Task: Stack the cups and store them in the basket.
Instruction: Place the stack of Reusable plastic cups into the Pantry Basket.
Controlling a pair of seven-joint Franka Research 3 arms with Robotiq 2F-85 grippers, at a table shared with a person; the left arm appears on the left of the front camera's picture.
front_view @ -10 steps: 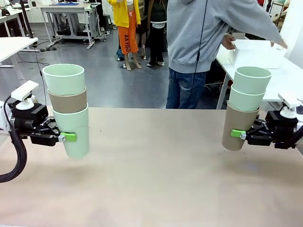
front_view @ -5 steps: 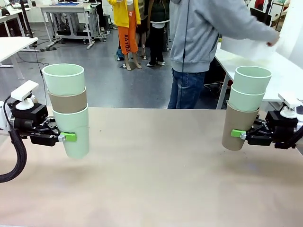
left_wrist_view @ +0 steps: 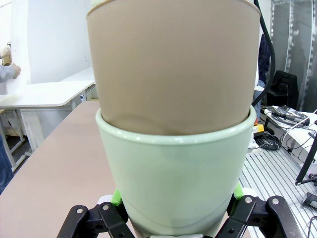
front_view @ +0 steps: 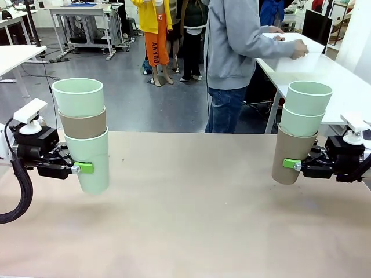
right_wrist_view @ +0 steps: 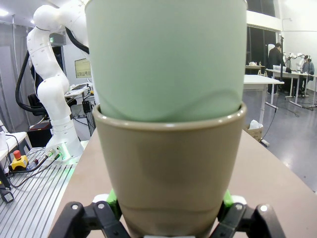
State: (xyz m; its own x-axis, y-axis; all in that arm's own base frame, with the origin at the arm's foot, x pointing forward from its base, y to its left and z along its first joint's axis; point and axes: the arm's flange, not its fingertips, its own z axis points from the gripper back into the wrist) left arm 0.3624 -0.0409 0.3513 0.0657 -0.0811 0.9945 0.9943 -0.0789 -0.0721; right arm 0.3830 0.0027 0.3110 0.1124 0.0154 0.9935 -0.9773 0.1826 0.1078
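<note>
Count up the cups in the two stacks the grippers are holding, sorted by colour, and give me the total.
mint green cups: 4
tan-brown cups: 2
Total: 6

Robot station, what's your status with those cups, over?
Left gripper shut on mint-bottomed stack. Right gripper shut on tan-bottomed stack. Both upright, three cups each. Person beyond table, not in the way.
</note>
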